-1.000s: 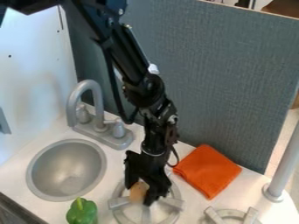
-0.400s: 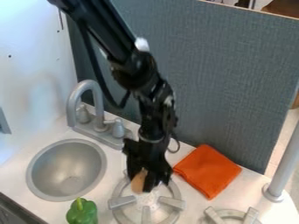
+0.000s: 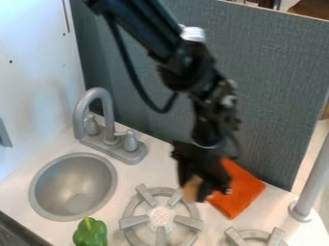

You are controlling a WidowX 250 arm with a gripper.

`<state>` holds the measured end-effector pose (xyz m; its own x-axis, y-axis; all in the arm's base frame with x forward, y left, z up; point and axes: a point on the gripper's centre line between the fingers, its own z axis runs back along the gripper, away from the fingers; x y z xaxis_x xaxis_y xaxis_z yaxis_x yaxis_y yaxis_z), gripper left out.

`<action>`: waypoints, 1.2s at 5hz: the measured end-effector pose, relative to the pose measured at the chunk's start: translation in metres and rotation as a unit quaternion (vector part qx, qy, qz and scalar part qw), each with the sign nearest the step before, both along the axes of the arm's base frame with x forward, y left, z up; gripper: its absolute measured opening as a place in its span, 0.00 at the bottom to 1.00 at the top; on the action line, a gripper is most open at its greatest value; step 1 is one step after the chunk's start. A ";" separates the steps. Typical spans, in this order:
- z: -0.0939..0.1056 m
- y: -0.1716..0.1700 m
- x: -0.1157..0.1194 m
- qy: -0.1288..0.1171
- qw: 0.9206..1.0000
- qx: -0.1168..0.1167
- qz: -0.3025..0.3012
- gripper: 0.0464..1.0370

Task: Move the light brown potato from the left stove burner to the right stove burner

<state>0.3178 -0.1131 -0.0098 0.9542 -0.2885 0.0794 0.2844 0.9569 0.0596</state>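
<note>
The black gripper (image 3: 196, 192) hangs above the right rear part of the left stove burner (image 3: 159, 218), in front of the orange cloth. It is shut on a tan-orange object (image 3: 191, 188), which shows partly between its fingers. The folded orange cloth (image 3: 243, 190) lies on the counter behind and to the right, partly hidden by the gripper. A green bell pepper (image 3: 90, 232) sits at the bottom, left of the burner.
A round grey sink (image 3: 74, 187) is at the left, with a grey faucet (image 3: 106, 126) behind it. A second burner (image 3: 256, 237) is at the lower right. A grey post (image 3: 310, 182) stands at the right, and a grey-blue panel (image 3: 263, 91) rises behind.
The gripper has lifted up from the burner and swung right towards the cloth, carrying the tan-orange object. The burner is uncovered; the pepper and cloth have not moved.
</note>
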 end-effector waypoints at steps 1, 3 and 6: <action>-0.002 -0.033 -0.005 -0.014 0.999 0.015 -0.036 0.55; -0.026 -0.066 -0.026 0.024 0.994 -0.007 -0.109 0.55; -0.080 -0.095 -0.023 0.052 0.990 -0.014 -0.132 0.55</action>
<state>0.2950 -0.2081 -0.0894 0.8489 -0.5285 -0.0035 0.5285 0.8489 -0.0086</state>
